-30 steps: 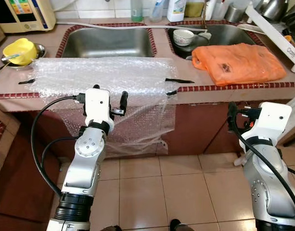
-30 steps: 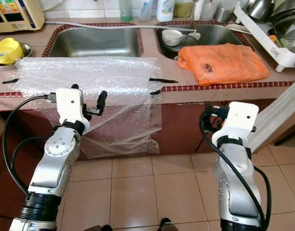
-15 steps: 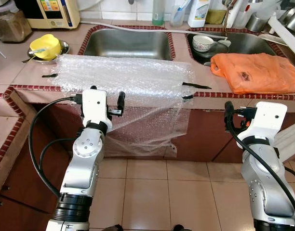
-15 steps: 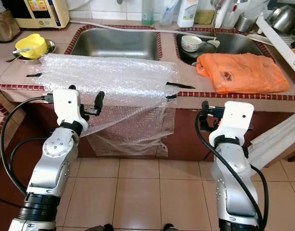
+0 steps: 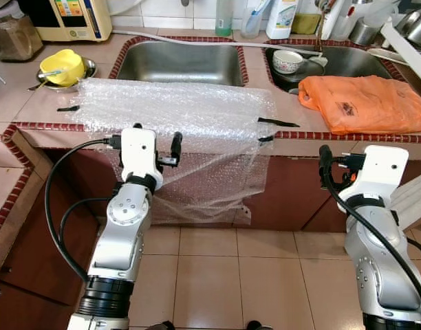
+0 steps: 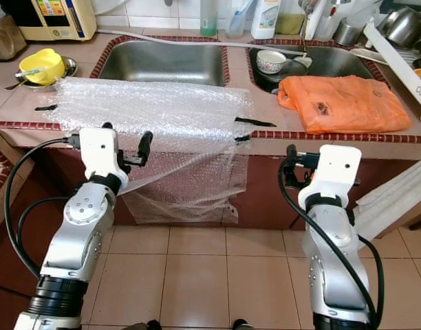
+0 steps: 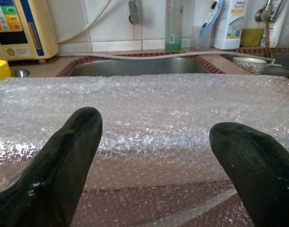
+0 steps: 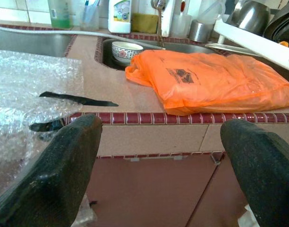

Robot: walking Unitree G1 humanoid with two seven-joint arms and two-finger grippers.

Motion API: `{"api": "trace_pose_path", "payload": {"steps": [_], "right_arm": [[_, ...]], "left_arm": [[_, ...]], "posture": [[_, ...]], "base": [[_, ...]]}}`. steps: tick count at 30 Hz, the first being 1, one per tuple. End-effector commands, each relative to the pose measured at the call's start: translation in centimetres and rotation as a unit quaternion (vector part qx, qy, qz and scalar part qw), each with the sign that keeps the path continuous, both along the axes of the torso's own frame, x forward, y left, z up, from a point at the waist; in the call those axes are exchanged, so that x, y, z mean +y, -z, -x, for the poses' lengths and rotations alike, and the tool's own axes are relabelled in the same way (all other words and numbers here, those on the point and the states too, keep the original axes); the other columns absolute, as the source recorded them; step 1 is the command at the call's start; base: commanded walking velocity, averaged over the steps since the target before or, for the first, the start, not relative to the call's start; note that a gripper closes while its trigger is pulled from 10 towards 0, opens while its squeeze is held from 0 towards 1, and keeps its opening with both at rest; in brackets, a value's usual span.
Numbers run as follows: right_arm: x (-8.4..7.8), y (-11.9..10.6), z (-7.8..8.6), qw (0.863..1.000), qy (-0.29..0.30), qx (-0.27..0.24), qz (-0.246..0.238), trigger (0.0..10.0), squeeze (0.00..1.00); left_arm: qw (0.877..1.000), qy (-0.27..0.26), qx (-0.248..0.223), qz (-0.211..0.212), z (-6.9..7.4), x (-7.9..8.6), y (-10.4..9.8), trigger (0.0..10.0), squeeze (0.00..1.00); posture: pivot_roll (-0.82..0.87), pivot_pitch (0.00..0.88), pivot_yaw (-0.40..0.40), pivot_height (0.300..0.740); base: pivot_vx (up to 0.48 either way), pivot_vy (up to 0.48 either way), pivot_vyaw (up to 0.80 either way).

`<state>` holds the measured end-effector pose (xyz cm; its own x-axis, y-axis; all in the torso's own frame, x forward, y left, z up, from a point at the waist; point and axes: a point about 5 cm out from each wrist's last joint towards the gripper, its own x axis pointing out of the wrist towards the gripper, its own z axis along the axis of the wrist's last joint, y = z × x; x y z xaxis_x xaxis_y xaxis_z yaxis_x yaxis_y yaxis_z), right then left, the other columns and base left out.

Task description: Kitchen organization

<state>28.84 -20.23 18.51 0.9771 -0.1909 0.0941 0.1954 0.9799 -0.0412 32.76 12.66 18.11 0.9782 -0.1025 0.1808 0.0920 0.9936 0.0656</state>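
Across the upper frame your tiled bench [image 5: 31, 110] carries bubble wrap [image 5: 176, 113] at centre, draping over its front edge, with an orange bag [image 5: 365, 103] at upper right. Your left claw [image 5: 155, 141] hangs released just before the wrap. Your right claw [image 6: 289, 165] is spread too, lower right, below the bag.

Pink tiled counter [image 5: 21, 103] with dark red trim along front edge. Two steel sinks set in counter: left sink [image 5: 179, 63], right sink [image 5: 348, 58]. White tiled wall [image 7: 111, 21] behind. Brown cabinet fronts [image 5: 293, 199] under counter. Floor [image 5: 217, 275] of beige-pink square tiles, pale grout. Light even, soft glare on floor.
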Motion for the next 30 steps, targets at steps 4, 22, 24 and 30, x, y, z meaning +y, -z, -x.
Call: {"api": "trace_pose_path", "payload": {"steps": [4, 22, 24, 30], "right_arm": [[-0.1, 0.0, 0.1, 1.0, -0.002, 0.003, 0.012, 10.0, 0.27], [0.6, -0.5, 0.2, 0.999, -0.029, -0.017, 0.0, 10.0, 0.0], [0.7, -0.5, 0.2, 0.999, -0.034, -0.019, -0.001, 10.0, 0.0], [0.9, -0.6, 0.2, 0.999, -0.039, -0.016, 0.011, 10.0, 0.0]], "left_arm": [[1.0, 0.001, 0.007, -0.003, 0.0, 0.0, 0.2, 10.0, 0.0], [1.0, 0.003, 0.009, -0.004, 0.0, -0.1, 0.3, 10.0, 0.0], [1.0, 0.003, 0.009, -0.004, 0.0, -0.1, 0.3, 10.0, 0.0], [1.0, 0.003, 0.009, -0.004, 0.0, -0.1, 0.3, 10.0, 0.0]], "posture": [[-0.05, 0.168, 0.007, 0.74], [-0.05, 0.168, 0.007, 0.74], [-0.05, 0.168, 0.007, 0.74], [-0.05, 0.167, 0.008, 0.74]], "base": [[0.0, 0.0, 0.0], [0.0, 0.0, 0.0], [0.0, 0.0, 0.0], [0.0, 0.0, 0.0]]}}
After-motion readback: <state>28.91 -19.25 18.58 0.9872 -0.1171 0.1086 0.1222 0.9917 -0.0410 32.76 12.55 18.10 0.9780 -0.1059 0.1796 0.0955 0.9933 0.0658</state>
